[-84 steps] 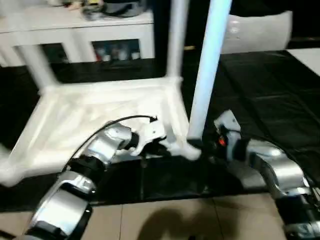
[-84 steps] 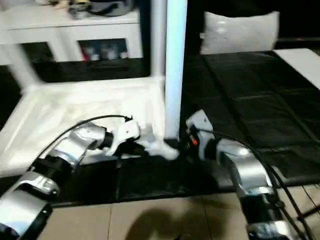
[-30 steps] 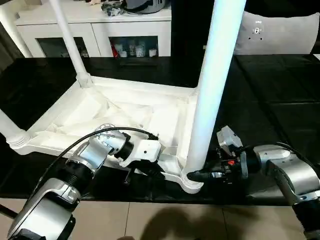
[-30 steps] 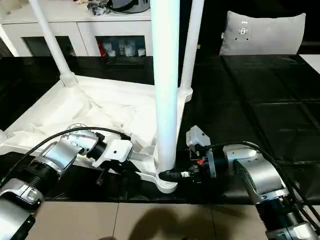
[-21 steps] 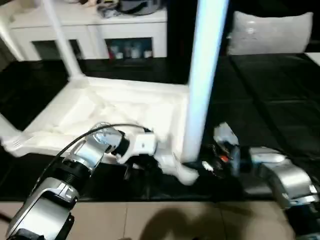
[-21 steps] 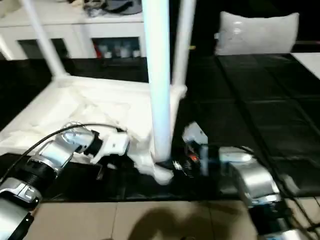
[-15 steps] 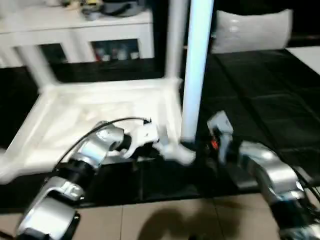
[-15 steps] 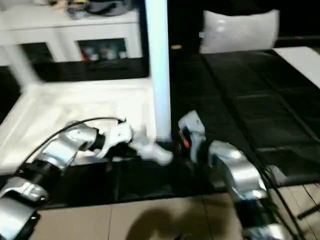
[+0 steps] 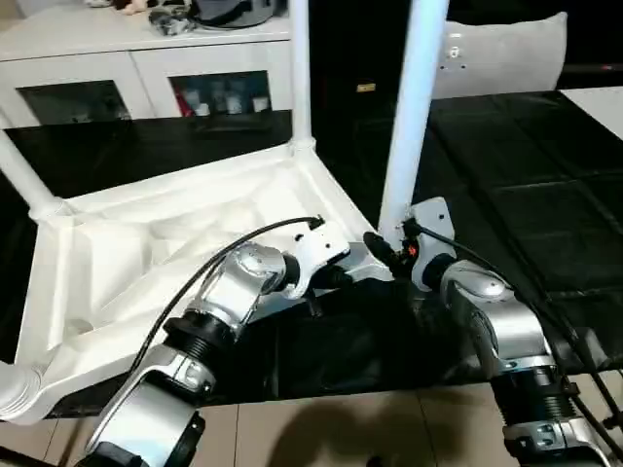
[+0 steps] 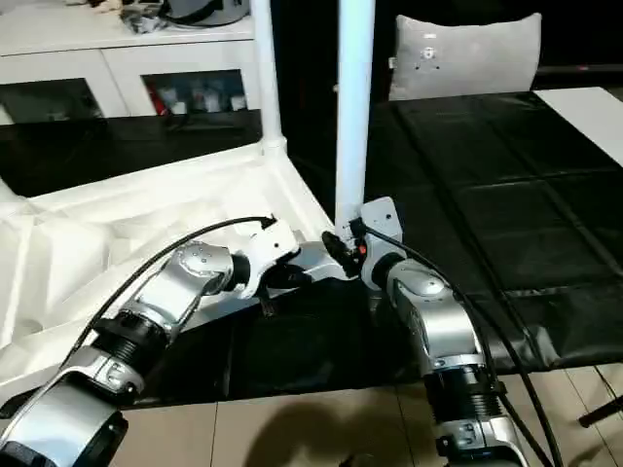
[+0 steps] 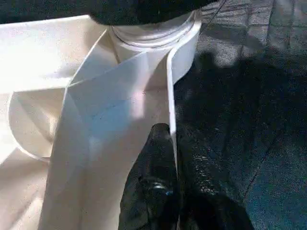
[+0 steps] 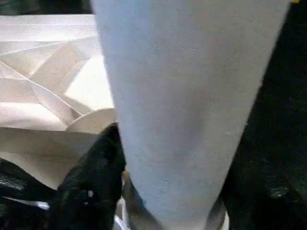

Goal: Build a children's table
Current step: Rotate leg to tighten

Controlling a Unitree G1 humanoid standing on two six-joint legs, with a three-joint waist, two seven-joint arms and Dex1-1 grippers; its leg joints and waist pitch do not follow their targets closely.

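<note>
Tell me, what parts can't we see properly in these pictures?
- Tops of the two standing legs: cut off by the head views' upper edge.
- Right gripper: one finger is hard to make out against the dark background in the right wrist view.
- Cabinet contents: too small behind the doors.

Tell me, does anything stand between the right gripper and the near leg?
Nothing visible does. The right gripper is already right at the base of the leg, which stands upright at the near corner of the upturned table.
</note>
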